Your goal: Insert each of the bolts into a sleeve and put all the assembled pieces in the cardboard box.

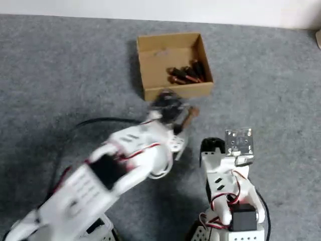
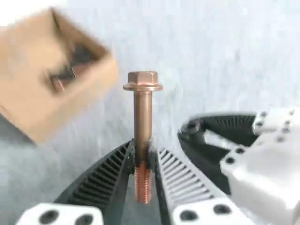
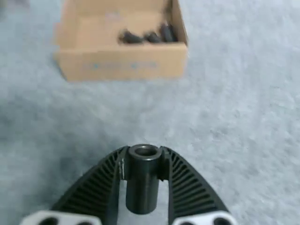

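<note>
My left gripper [image 2: 143, 158] is shut on the threaded end of a copper bolt [image 2: 142, 117], whose hex head points away from the fingers. In the high view that gripper [image 1: 176, 113] hovers just in front of the cardboard box [image 1: 150, 60], with the bolt [image 1: 190, 117] sticking out to its right. My right gripper [image 3: 143, 157] is shut on a black sleeve [image 3: 142, 180], open end facing up. From above, the right gripper [image 1: 211, 146] sits below and right of the bolt. Several assembled pieces [image 1: 187, 73] lie in the box.
Grey carpet [image 1: 271, 90] covers the table all around. The left arm's white body [image 1: 120, 160] stretches diagonally from the near left corner. The right arm's gripper [image 2: 220, 140] appears close beside the bolt in the left wrist view.
</note>
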`<control>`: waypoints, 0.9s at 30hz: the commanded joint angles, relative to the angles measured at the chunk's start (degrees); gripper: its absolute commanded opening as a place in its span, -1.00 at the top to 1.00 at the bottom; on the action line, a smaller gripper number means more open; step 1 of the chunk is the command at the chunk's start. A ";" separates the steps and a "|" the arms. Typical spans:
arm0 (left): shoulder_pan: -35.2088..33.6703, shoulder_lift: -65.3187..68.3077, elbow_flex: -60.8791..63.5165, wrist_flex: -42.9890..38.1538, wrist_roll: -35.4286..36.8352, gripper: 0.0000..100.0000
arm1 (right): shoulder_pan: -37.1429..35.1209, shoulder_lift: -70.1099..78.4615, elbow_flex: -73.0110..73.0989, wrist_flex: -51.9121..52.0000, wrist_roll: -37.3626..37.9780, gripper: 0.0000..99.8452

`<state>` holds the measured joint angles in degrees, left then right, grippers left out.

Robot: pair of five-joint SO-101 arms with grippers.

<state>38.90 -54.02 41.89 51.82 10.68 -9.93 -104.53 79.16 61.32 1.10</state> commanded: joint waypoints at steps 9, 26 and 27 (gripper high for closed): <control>-2.59 -27.30 13.76 -17.05 -0.26 0.99 | -15.08 -0.57 -5.23 -4.18 -8.09 0.99; 1.36 -38.20 38.73 -38.07 5.80 0.99 | -20.09 -0.57 -5.14 -9.80 -5.19 0.99; 1.36 -38.20 38.81 -38.07 6.42 0.99 | -20.09 -0.57 -5.14 -9.71 -5.19 0.99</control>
<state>39.34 -91.21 81.19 15.43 15.96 -29.63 -104.62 76.79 53.23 -4.97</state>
